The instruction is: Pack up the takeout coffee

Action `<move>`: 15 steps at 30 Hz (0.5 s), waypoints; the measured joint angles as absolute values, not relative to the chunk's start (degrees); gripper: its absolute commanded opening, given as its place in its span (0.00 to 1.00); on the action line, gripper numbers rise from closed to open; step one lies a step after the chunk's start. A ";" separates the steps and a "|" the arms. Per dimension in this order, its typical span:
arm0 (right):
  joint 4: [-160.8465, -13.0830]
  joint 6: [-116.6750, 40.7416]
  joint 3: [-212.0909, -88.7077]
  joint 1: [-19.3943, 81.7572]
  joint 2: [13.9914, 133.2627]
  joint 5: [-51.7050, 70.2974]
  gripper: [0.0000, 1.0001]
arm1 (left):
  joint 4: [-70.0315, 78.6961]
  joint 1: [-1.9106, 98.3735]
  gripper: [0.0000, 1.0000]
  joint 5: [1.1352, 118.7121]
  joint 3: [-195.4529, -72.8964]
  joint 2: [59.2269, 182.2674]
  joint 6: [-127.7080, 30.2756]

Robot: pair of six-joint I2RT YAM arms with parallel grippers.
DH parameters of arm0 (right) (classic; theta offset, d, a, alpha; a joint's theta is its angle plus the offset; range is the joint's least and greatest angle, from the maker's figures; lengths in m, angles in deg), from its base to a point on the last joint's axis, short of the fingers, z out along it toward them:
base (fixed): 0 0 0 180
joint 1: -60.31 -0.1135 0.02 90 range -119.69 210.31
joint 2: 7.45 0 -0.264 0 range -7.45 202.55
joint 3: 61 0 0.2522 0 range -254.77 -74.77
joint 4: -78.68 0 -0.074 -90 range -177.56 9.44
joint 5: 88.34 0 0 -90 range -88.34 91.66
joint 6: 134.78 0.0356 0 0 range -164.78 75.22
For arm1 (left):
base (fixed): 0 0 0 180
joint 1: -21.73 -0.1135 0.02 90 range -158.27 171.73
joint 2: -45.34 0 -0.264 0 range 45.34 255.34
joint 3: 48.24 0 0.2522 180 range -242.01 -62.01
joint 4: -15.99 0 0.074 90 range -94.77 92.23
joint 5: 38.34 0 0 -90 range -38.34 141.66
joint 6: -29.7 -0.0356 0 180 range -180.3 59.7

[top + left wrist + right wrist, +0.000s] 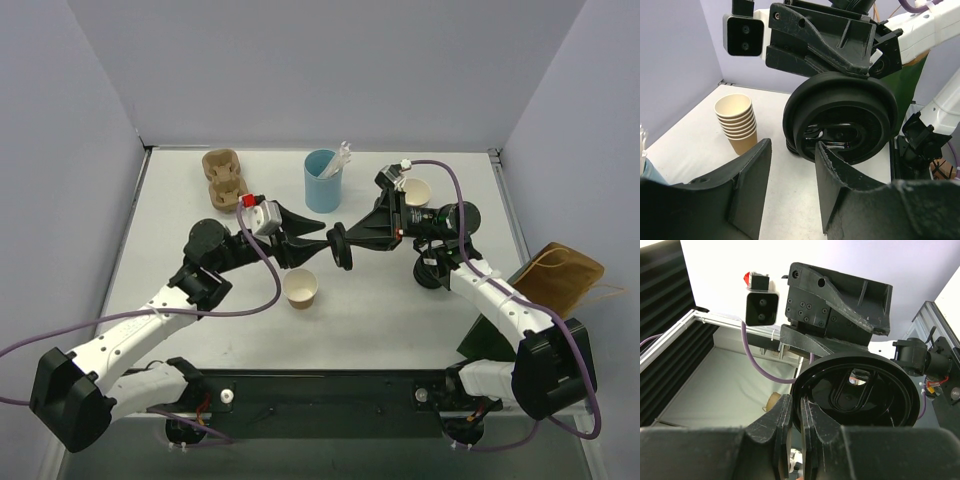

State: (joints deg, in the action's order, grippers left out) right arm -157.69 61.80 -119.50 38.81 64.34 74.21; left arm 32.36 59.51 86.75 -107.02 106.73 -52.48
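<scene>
Cup (300, 288) before and left of lid (341, 246), tall cup (322, 180) behind

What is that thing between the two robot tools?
A round black lid. In the top view it stands on edge between them: the right tool pinches its rim, and the open left tool faces it.

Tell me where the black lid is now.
Top view: the black lid is held on edge at centre, pinched by the right gripper, facing the left gripper, beyond the lone tan cup.
</scene>
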 measured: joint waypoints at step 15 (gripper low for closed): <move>-157.71 62.15 -119.50 38.40 64.31 74.69 0.09 | 37.54 59.95 0.27 88.72 -107.44 109.44 -48.92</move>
State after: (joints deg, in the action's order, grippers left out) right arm -157.71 62.15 -119.50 38.40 64.31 74.69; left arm 37.54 59.95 88.72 -107.44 109.44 -48.92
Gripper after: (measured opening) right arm 0.109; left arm 0.344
